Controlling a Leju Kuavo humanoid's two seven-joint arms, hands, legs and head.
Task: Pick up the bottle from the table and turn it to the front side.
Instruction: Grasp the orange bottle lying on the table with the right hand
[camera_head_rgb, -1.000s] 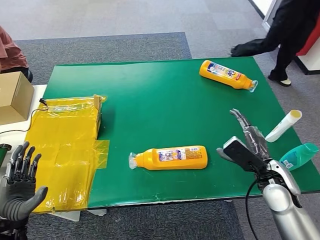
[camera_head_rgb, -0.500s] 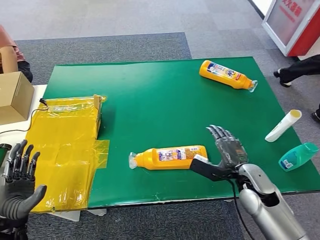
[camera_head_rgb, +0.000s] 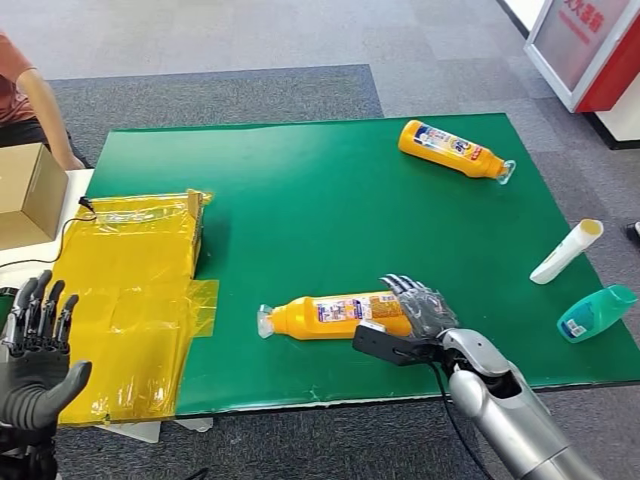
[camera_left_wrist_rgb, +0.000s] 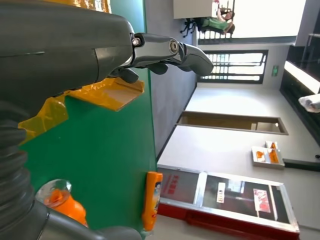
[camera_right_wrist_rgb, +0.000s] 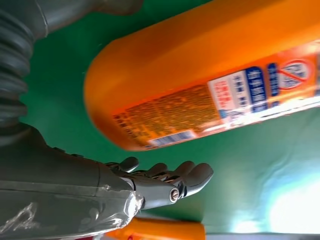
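A broad stretch of bare green surface lies open between the near orange bottle and the second orange bottle at the far right. The right robot hand, fingers apart, sits at the near bottle's base end, its cap end unobstructed. Yellow plastic sheeting covers the left edge; a white tube and teal bottle crowd the right edge.

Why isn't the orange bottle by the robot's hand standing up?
It is lying on its side. The orange bottle lies flat along the green table, clear cap end pointing away from the right hand at its base.
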